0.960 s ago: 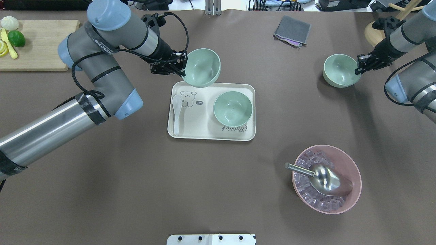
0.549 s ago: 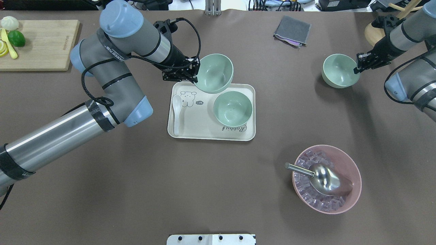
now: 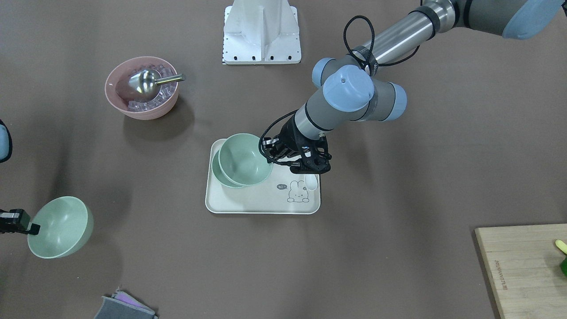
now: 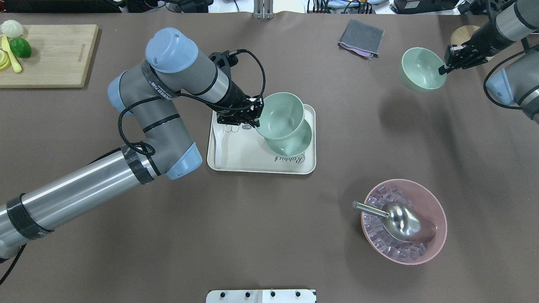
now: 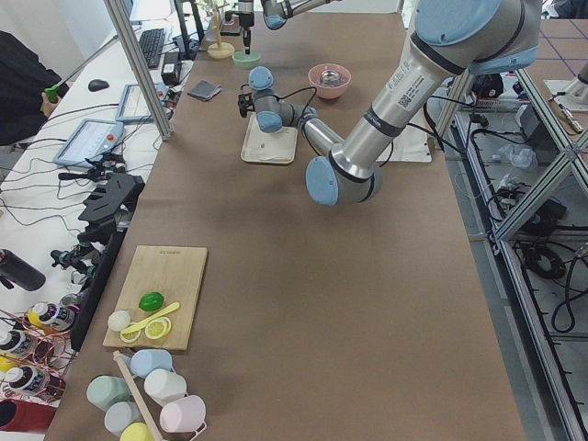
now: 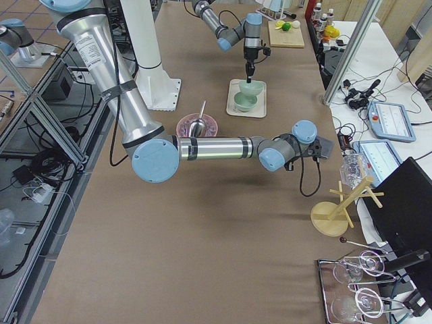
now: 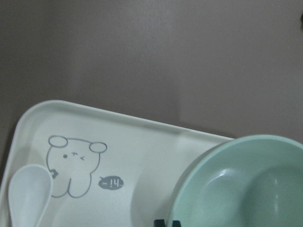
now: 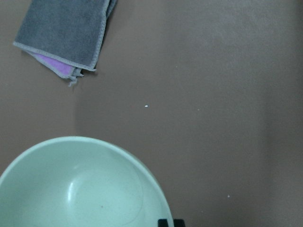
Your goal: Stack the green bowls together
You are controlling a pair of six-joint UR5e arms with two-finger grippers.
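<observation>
One green bowl [image 4: 281,114] hangs tilted over a second green bowl [image 4: 300,144] that sits on the right side of the cream tray [image 4: 252,162]. My left gripper [image 4: 257,121] is clamped on the upper bowl's left rim. At the far right, my right gripper [image 4: 443,69] pinches the rim of the third green bowl [image 4: 421,69], raised off the table [image 4: 269,231]. A pink bowl [image 4: 440,210] sits near right.

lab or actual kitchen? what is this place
Probably a robotics lab cell, not a kitchen: aluminium frame posts, a teach pendant beside the workspace, and kitchen props like the tray staged on a covered table.
</observation>
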